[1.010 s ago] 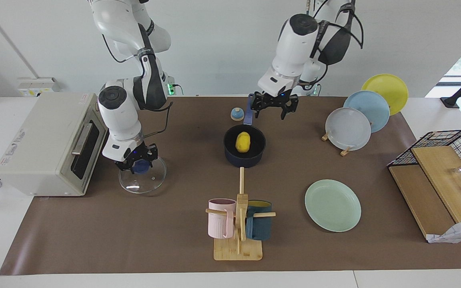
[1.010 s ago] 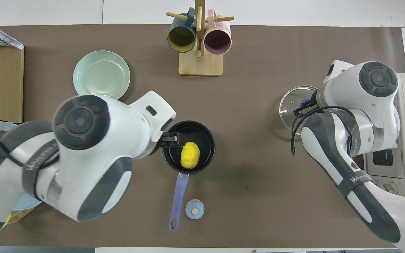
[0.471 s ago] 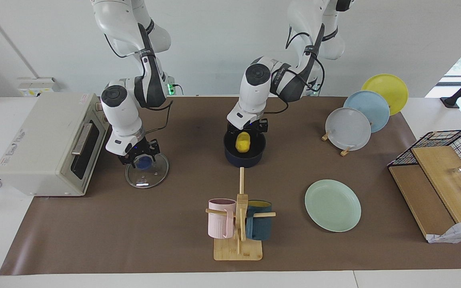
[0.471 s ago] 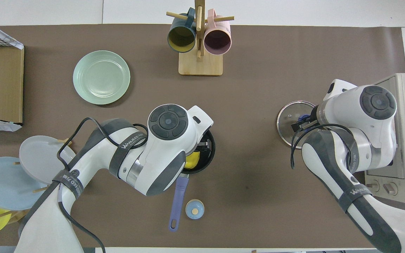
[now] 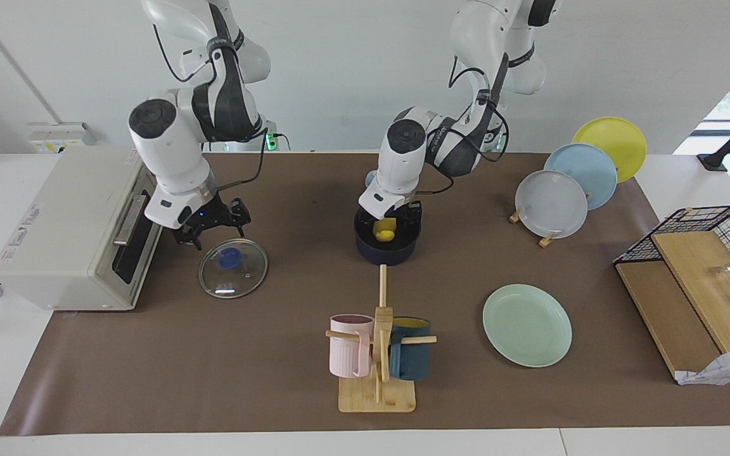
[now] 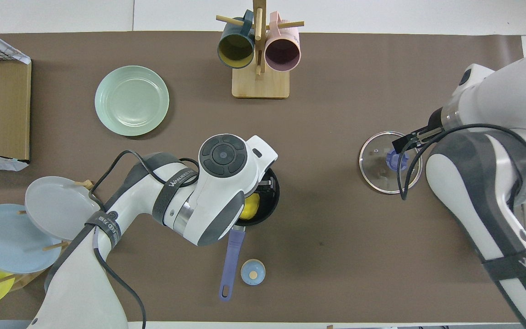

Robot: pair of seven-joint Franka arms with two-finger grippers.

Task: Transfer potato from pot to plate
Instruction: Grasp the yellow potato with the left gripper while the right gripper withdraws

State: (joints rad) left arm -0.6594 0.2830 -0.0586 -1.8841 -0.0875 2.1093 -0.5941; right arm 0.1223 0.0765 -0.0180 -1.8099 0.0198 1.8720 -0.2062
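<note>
The yellow potato [image 5: 385, 232] lies in the dark navy pot [image 5: 387, 251] at the table's middle; it also shows in the overhead view [image 6: 250, 208], partly under the arm. The pot's blue handle [image 6: 232, 260] points toward the robots. My left gripper [image 5: 391, 223] is down inside the pot, open, with a finger on either side of the potato. The mint-green plate [image 5: 526, 325] lies bare, farther from the robots than the pot, toward the left arm's end. My right gripper [image 5: 213, 227] is open and empty, well above the glass lid.
A glass lid with a blue knob [image 5: 233, 268] lies flat beside a toaster oven [image 5: 73, 228]. A mug rack [image 5: 377, 354] stands farther out than the pot. Grey, blue and yellow plates stand in a rack [image 5: 552, 202]. A small blue bell-like object [image 6: 253, 272] sits by the pot handle. A wire basket [image 5: 713, 228] stands at the left arm's end.
My left gripper has come down from over the pot's rim into the pot, around the potato. My right gripper has let go of the lid's knob and risen toward the toaster oven.
</note>
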